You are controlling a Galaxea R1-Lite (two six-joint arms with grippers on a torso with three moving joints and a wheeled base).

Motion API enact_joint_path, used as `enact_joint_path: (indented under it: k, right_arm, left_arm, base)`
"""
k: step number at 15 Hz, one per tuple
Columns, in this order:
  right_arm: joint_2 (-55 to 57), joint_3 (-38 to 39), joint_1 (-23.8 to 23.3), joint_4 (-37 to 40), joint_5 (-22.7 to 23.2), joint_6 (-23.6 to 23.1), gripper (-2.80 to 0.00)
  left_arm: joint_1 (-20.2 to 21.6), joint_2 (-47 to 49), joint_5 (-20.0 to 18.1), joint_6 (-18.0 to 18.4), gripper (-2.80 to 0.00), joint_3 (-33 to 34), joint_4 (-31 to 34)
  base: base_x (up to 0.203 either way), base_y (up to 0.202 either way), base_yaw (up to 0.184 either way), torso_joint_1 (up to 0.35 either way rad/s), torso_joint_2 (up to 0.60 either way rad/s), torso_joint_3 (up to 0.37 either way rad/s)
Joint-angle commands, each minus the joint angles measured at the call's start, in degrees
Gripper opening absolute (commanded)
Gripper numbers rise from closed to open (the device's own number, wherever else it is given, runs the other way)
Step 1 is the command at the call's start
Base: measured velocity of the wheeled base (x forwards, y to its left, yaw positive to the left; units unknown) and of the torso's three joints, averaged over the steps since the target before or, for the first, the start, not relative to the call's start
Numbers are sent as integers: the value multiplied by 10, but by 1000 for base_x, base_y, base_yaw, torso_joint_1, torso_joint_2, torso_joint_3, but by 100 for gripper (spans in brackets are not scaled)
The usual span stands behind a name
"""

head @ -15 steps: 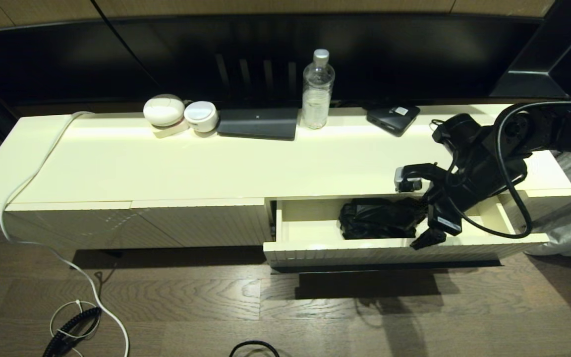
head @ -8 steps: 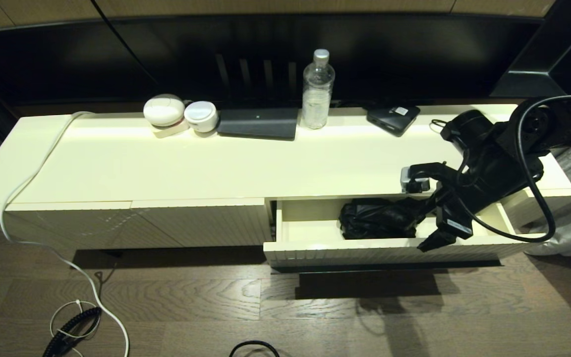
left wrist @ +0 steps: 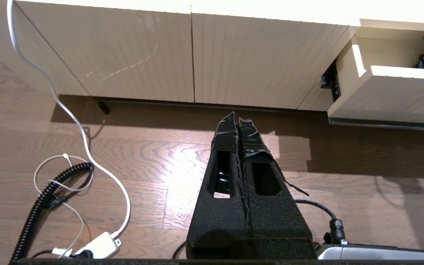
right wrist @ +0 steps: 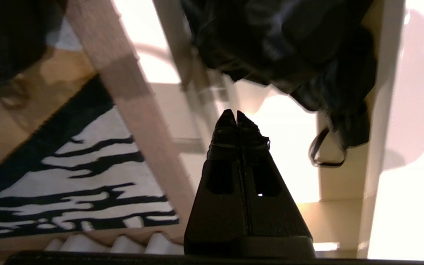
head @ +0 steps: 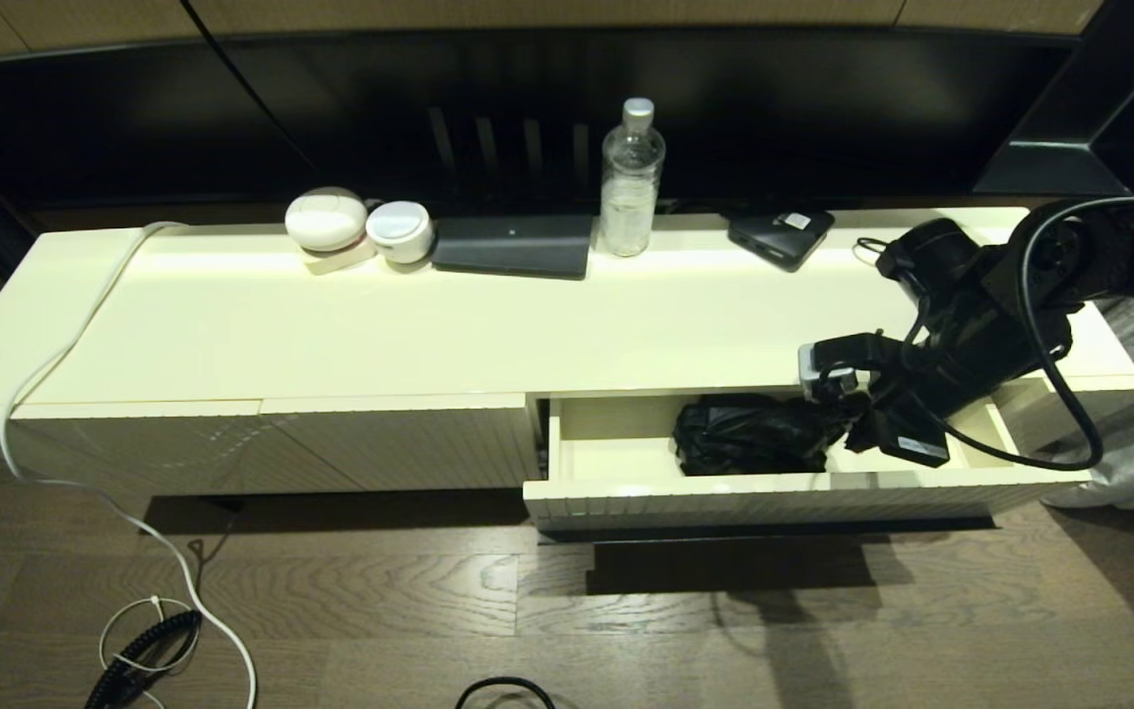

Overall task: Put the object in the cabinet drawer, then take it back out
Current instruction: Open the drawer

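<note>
- Since a second ago the right arm has shifted slightly: its right claw (head: 848,425), which hung over the drawer's front edge, now sits down inside the cabinet drawer (head: 616,492), just right of the umbrella (head: 749,433).
- That umbrella lies as a crumpled black bundle in the middle of the open drawer, its handle end and thin wrist loop (right wrist: 326,151) pointing right, toward the claw.
- From the wrist view the right claw (right wrist: 237,115) is clenched, tips pressed together with nothing between them, and it stands beside the bundle, not on it.
- So I'd judge the step in hand is fetching the umbrella back out. To do it well the claw should spread first, then slide left over the handle or the thick folded part, not the slippery loose fabric or the loop.
- It looks near the drawer's side wall, though the dark arm hides much there; keep clear of the wall and lift straight up.
- Left claw (left wrist: 238,119) is parked high over the floor, clenched and empty.
</note>
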Motion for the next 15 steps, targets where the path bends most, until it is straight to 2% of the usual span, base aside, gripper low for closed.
enact_joint_path:
  k: [1, 3, 8, 11, 15]
  right_arm:
    - [21, -7, 0, -12, -2, -20, -280]
    - [45, -18, 0, -52, -22, -26, -280]
    - [55, -29, 0, -61, -25, -30, -280]
    - [54, -32, 0, -74, -33, -59, -280]
    - [38, 5, 0, -66, -33, -63, -280]
  left_arm:
    - [0, -1, 0, 0, -280, 0, 0]
    - [0, -1, 0, 0, -280, 0, 0]
    - [0, -1, 0, 0, -280, 0, 0]
    - [0, -1, 0, 0, -280, 0, 0]
    - [0, -1, 0, 0, -280, 0, 0]
  base:
    - [0, 0, 0, 0, 0, 0]
    - [0, 0, 0, 0, 0, 0]
    - [0, 0, 0, 0, 0, 0]
    - [0, 0, 0, 0, 0, 0]
    - [0, 0, 0, 0, 0, 0]
